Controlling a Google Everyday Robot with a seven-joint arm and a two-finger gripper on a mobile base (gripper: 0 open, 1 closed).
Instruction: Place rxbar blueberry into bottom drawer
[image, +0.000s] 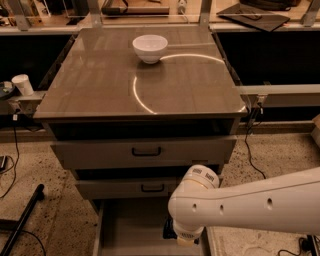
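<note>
The bottom drawer (131, 226) is pulled out below the two upper drawers, and its plain grey floor shows. My white arm reaches in from the right. Its wrist hangs over the right part of the drawer, and the gripper (184, 242) points down into it, mostly hidden by the wrist. A small dark blue piece, seemingly the rxbar blueberry (168, 231), shows at the left edge of the wrist, low inside the drawer. I cannot tell whether it is held or lies on the floor.
A white bowl (150, 48) stands at the back of the cabinet top (100, 85). The two upper drawers (145, 151) with black handles are slightly open. A white cup (22, 84) sits on a ledge at the left. Cables and a black bar lie on the floor.
</note>
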